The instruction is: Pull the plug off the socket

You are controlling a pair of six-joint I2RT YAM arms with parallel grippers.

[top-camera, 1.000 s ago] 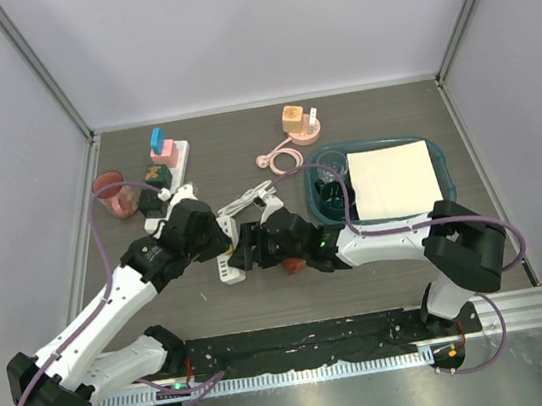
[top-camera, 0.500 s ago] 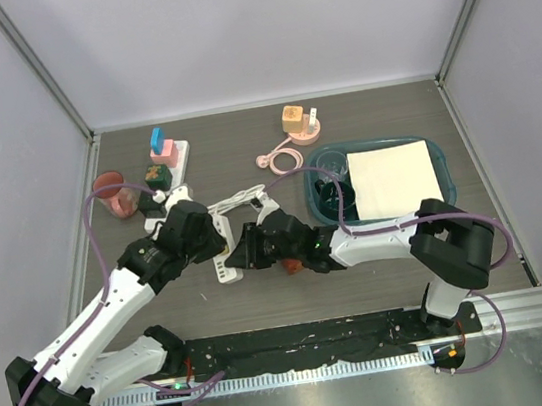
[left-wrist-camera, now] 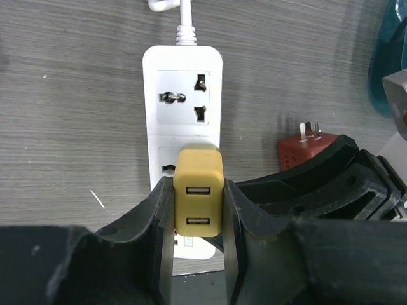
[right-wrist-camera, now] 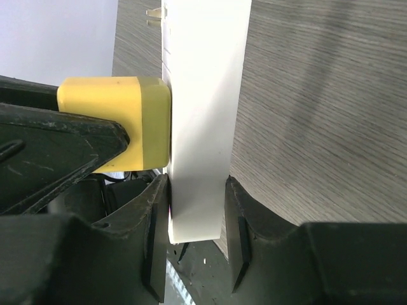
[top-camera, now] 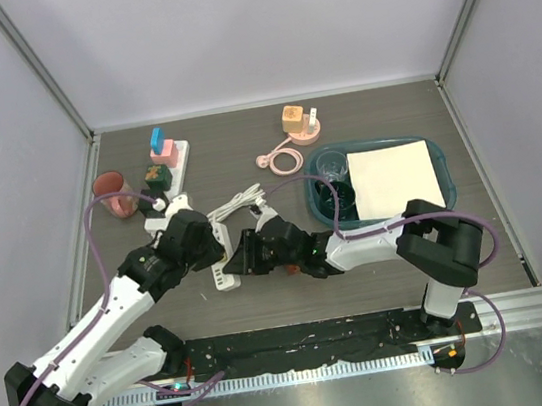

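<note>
Near edge, top view: both forearms are angled inward to one spot on the table (top-camera: pixel 381 268).

- Change noted: against the view a second ago, that meeting spot is shifted slightly left and toward the bases. The power strip (left-wrist-camera: pixel 183 108) is carried along with it.
- Left gripper (left-wrist-camera: pixel 198 190): closed on the yellow plug (left-wrist-camera: pixel 198 197), with one finger pressed to each side of the plug body.
- Right gripper (right-wrist-camera: pixel 196 210): closed across the thickness of the power strip at its near end, so the strip is clamped between both pads.
- Plug position: it is seated in the strip's second outlet; the first outlet, toward the cord (top-camera: pixel 241 202), is left bare. In the right wrist view the yellow body lies flush against the strip face, and no gap or prongs are seen.
- Judgement: the shift is read as strip and plug dragged together, not as separation, so the pull itself is not yet achieved. With both grips set, a straight draw away from the strip face is called for while the strip is held back. A tilted pull, or the strip slipping between the right pads, is the likely fault.

Just beyond, a red adapter (left-wrist-camera: pixel 305 143) lies loose beside the strip with its prongs exposed.

Farther off, a teal tray (top-camera: pixel 446 188) with a white sheet (top-camera: pixel 394 181) and a pink cable (top-camera: pixel 285 161) are seen unmoved.
</note>
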